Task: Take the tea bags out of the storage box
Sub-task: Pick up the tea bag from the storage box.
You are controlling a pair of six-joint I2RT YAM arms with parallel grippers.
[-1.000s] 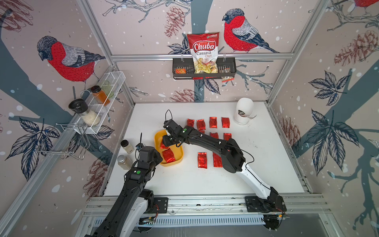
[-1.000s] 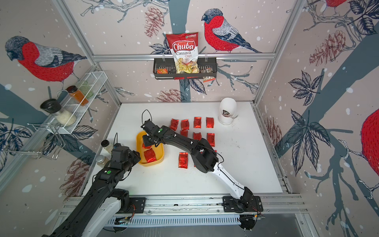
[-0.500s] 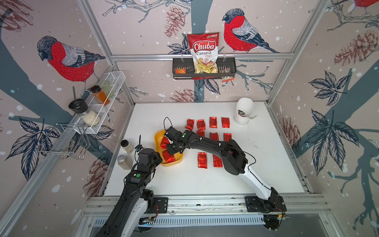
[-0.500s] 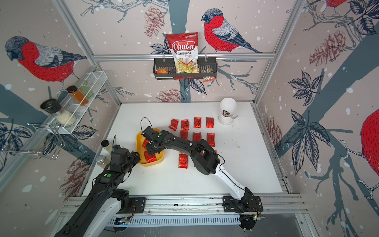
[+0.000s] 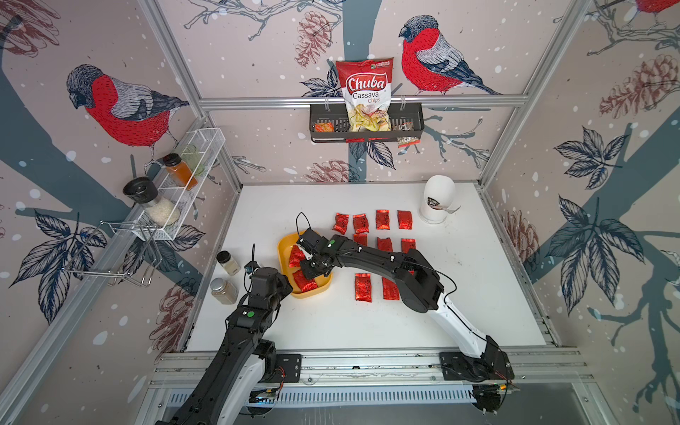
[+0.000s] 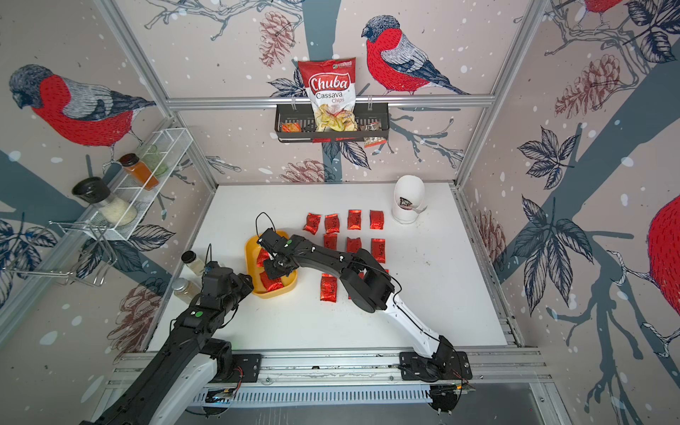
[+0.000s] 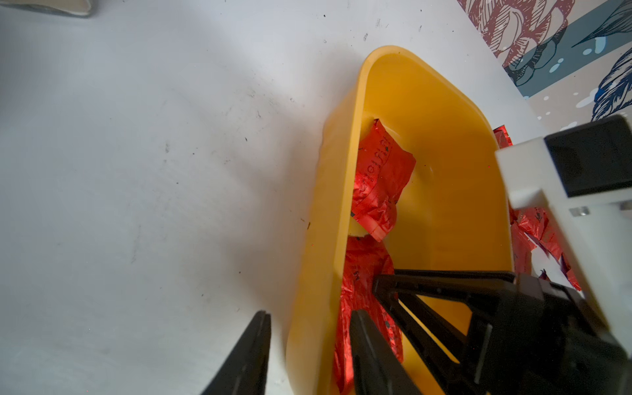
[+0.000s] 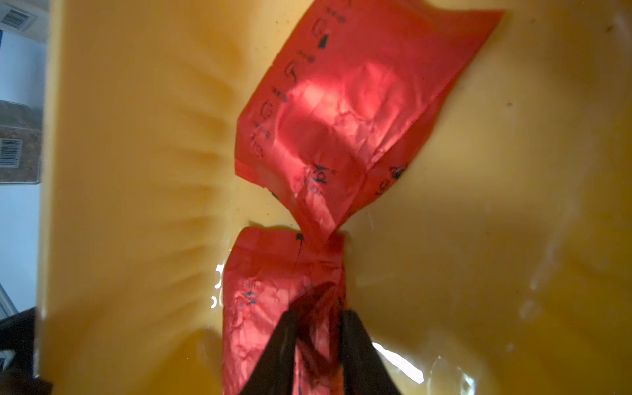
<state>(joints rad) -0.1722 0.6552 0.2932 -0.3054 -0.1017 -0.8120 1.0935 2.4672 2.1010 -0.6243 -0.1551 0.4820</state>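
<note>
The mustard-yellow storage box [image 5: 321,291] [image 6: 285,291] lies left of centre on the white table. Two red foil tea bags are inside it: one lies loose [image 8: 342,102] [image 7: 379,178], and my right gripper [image 8: 316,314] [image 5: 307,263] is shut on the crumpled middle of the other tea bag [image 8: 260,294]. Near the box's front corner, my left gripper [image 7: 307,318] [image 5: 284,287] is part open astride the box wall [image 7: 314,273], one finger outside and one inside. Several more tea bags [image 5: 382,219] [image 6: 354,219] lie in rows on the table right of the box.
Two spice jars [image 5: 228,263] [image 5: 223,291] stand just left of the box. A white cup [image 5: 438,200] stands at the back right. A white wire rack [image 5: 176,184] hangs on the left wall, and a black basket [image 5: 412,117] with a Chuba chips bag on the back wall.
My right gripper has come from the box's far end down into its middle and closed on a tea bag. The left arm has barely moved.
</note>
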